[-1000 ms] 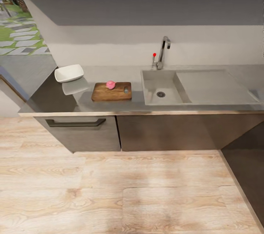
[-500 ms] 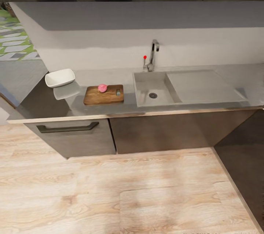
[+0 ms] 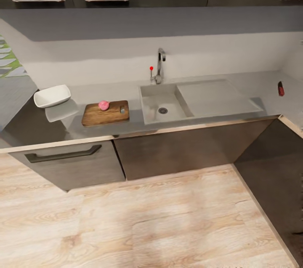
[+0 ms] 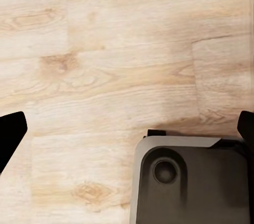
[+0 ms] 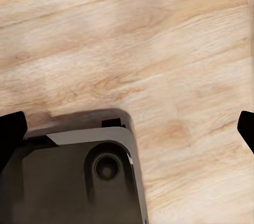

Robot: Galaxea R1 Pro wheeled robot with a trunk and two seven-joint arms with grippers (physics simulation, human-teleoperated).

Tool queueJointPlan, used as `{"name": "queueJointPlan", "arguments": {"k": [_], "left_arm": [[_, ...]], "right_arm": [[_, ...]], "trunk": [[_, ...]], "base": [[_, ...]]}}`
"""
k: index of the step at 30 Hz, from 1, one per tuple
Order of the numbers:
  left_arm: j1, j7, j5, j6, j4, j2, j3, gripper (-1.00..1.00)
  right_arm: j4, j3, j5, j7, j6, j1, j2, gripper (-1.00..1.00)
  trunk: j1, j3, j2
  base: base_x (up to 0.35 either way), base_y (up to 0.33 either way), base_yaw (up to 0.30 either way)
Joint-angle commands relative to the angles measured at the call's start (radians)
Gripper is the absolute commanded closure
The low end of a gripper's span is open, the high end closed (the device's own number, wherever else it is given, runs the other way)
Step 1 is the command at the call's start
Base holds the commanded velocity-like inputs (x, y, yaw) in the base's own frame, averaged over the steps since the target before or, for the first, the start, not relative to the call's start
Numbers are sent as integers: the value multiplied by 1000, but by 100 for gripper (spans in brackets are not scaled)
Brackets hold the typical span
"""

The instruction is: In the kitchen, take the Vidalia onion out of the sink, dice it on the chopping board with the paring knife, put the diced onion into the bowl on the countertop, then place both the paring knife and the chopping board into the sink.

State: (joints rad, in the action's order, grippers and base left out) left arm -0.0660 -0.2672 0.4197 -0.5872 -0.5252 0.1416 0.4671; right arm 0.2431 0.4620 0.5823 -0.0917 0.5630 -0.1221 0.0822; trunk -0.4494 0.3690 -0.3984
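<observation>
A pink round Vidalia onion [image 3: 103,105] sits on the brown chopping board [image 3: 107,115], which lies on the grey countertop [image 3: 105,90] left of the sink [image 3: 152,100]. The basin holds nothing but its drain. The white bowl [image 3: 52,96] stands further left on the countertop. A small dark red object [image 3: 280,88] lies far right on the counter; I cannot tell if it is the paring knife. My left gripper [image 4: 127,129] and right gripper [image 5: 127,129] are open, with nothing between their fingers, above the wooden floor.
A chrome tap [image 3: 159,65] with a red knob stands behind the basin, and the draining panel [image 3: 214,97] lies to its right. Dark cabinets with a drawer handle [image 3: 63,155] sit under the counter. My grey base [image 4: 190,182] is on the plank floor.
The whole head view has shifted: the camera swung right, so board, bowl and sink sit further left in the picture. The counter's right corner with the dark red object has come into view.
</observation>
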Motion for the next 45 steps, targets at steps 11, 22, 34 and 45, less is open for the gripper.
{"name": "queueJointPlan", "arguments": {"k": [11,22,34,45], "left_arm": [[0,-9,5,-2,-1,1,8,-100],[0,-9,5,-2,10,-4,8,-100],[1,-9,5,-2,19,-5,8,-100],[1,-9,5,-2,21,-5,8,-100]], "right_arm": [[1,8,1,-10,1,0,1,-100],[1,8,1,-10,1,0,1,-100],[1,9,1,-10,1,0,1,-100],[1,9,1,-10,1,-1,1,-100]], "trunk": [[-1,-13,-2],[-1,-27,-2],[-1,-42,-2],[-1,-56,-2]], "base": [[0,0,-197],[0,0,-197],[0,0,-197],[0,0,-190]]}}
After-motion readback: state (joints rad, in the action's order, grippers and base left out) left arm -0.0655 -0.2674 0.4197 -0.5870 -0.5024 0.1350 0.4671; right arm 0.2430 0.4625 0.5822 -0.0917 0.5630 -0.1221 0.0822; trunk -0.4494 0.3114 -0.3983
